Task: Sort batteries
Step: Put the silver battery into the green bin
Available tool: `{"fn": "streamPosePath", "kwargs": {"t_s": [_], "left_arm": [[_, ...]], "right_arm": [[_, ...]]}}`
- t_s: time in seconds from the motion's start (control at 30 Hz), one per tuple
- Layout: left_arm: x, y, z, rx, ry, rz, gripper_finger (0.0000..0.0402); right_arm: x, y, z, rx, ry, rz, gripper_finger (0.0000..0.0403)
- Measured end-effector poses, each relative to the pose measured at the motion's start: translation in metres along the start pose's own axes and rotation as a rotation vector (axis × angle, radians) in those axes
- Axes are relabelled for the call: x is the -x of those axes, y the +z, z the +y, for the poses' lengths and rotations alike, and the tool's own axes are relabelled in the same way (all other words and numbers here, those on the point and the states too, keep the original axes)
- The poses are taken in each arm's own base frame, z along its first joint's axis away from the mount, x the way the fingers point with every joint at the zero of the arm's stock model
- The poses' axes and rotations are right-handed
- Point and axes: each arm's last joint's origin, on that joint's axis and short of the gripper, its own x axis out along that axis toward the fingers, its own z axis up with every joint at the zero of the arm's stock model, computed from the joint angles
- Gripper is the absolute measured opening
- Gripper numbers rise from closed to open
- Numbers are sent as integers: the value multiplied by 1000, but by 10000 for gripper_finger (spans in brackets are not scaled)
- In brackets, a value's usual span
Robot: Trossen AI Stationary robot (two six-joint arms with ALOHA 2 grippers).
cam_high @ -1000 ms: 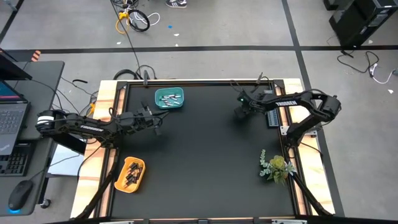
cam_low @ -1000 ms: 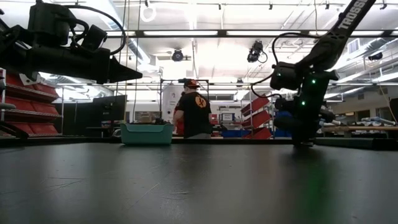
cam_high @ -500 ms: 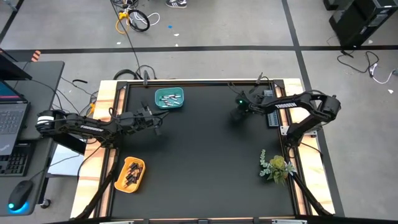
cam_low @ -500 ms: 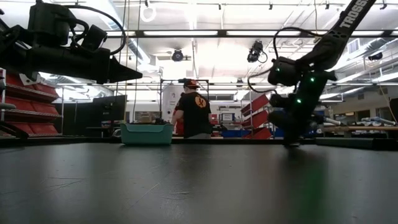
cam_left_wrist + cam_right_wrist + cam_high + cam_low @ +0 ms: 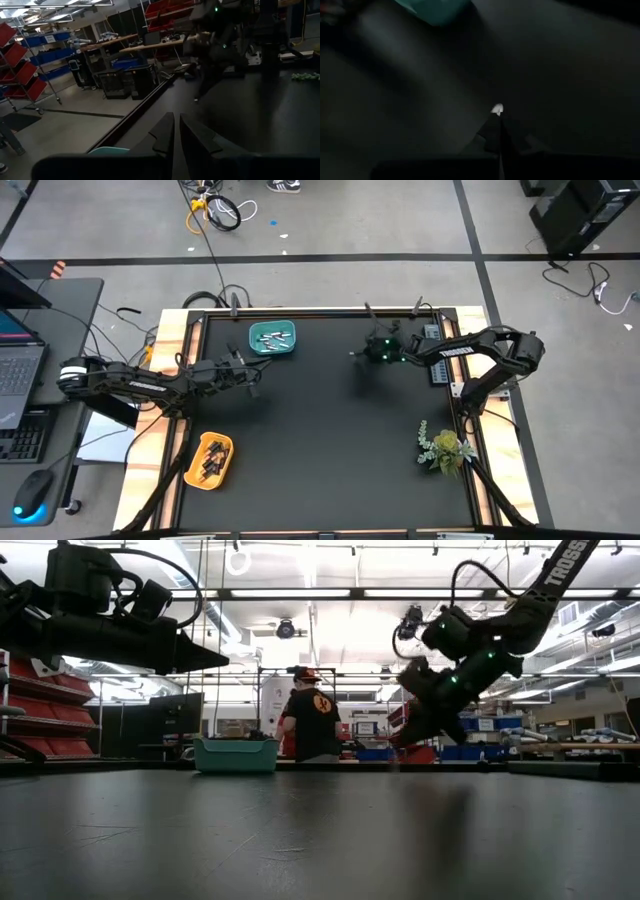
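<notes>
The black desk carries 2 bins, 1 plant sprig and 1 grey ribbed strip, with 2 dark arms reaching in from its sides.

The left arm is raised well above the desk's left side; its left hand is pinched shut and has hold of nothing, hanging well above the bare surface near the teal bin. The right arm bends in from the right edge, and the right hand is lifted off the desk at the far middle, fingers closed on 1 whitish battery, whose pale tip pokes out beyond the fingertips in the right wrist view (the rest of it is hidden between them).

The teal bin at the far left holds several whitish-silver batteries, too small and crowded to count. The yellow bin near the front left corner holds a cluster of dark batteries, equally hard to number.

The green plant sprig sits at the right edge, and the grey ribbed strip lies along the right border, partly covered by the right arm.

In the low view 1 person stands in the room behind, back turned.
</notes>
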Motion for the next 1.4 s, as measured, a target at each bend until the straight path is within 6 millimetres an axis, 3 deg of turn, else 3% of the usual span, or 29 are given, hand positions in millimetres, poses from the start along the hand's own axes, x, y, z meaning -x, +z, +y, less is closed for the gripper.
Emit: {"fn": "streamPosePath", "kwargs": {"t_s": [0.3, 0.47, 0.6, 0.8, 0.97, 1.1, 1.4], "left_arm": [[0, 0, 0, 0, -5, -1, 44], [0, 0, 0, 0, -4, -1, 44], [0, 1, 0, 6, -3, -7, 44], [0, 1, 0, 8, -3, -7, 44], [0, 1, 0, 7, -3, -6, 44], [0, 0, 0, 5, -4, 0, 44], [0, 0, 0, -2, -4, 1, 44]], "right_arm": [[1, 9, 5, 8, 44, -87, 1], [-1, 19, 25, 142, 44, -112, 25], [-9, 48, 40, 249, 0, -60, 73], [-34, 106, 42, 324, -29, 54, 127], [-77, 140, 29, 395, 37, 177, 129], [-98, 159, 18, 510, 11, 245, 123], [-134, 171, -15, 677, -18, 348, 122]]}}
